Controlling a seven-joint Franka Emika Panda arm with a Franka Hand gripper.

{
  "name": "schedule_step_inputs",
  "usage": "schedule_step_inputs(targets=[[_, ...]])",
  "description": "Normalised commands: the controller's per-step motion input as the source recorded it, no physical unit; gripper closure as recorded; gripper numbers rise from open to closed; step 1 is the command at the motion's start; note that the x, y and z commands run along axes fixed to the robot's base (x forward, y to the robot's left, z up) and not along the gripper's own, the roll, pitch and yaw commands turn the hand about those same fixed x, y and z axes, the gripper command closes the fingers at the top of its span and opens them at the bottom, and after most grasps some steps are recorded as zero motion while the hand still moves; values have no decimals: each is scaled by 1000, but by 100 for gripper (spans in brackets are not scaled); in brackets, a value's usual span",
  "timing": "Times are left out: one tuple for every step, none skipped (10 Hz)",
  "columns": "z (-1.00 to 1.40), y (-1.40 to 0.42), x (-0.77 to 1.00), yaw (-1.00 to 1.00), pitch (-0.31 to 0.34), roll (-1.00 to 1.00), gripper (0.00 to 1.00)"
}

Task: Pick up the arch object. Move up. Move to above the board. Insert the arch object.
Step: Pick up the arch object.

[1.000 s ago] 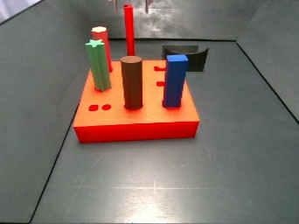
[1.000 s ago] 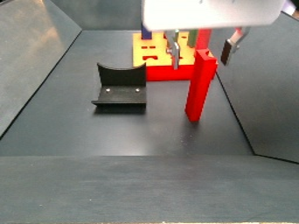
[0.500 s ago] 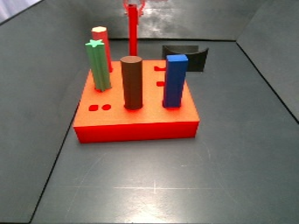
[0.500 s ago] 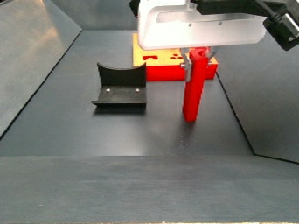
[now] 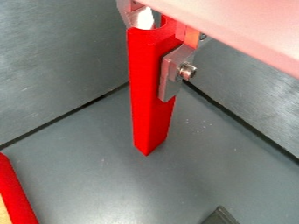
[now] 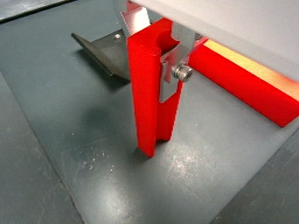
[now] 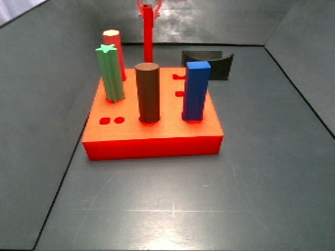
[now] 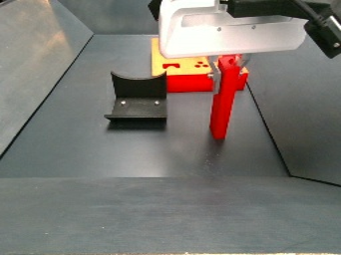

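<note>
Standing upright on the dark grey desk [image 8: 147, 159], the arch object [image 8: 225, 98] is a tall slim bright-red prism, base apparently on the floor in both wrist views. The gripper [image 6: 160, 48] sits over its top end; a silver finger plate [image 6: 179, 70] lies flat against one face of the prism, and the other plate is mostly hidden behind it. Jaws look closed in around the top of the prism, nothing else between them, though a firm clamp can't be confirmed.

Progress, as a judgement: the pick-up is at the grasp stage, no lift visible. Moving up, travelling to above the board and inserting are all left.

The board [image 7: 151, 137], an orange-red slab, lies well apart from the prism, nearer the camera in a side view. It already carries a green star-section peg [image 7: 110, 73], a brown round peg [image 7: 148, 91], a blue square peg [image 7: 195, 89] and a red-and-cream peg [image 7: 112, 39]. Small holes show in its near corner.

The dark block with a curved notch [image 8: 136, 97] sits beside the prism, apart from it.

Surface: matte dark floor, faint scuffs near the prism base. Grey walls enclose the workspace on the sides and at the far end.
</note>
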Motion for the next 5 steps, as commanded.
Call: schedule_step_inputs(targets=[[0, 0, 0, 0, 0, 0, 100], [0, 0, 0, 0, 0, 0, 100], [0, 0, 0, 0, 0, 0, 100], [0, 0, 0, 0, 0, 0, 100], [0, 0, 0, 0, 0, 0, 100]])
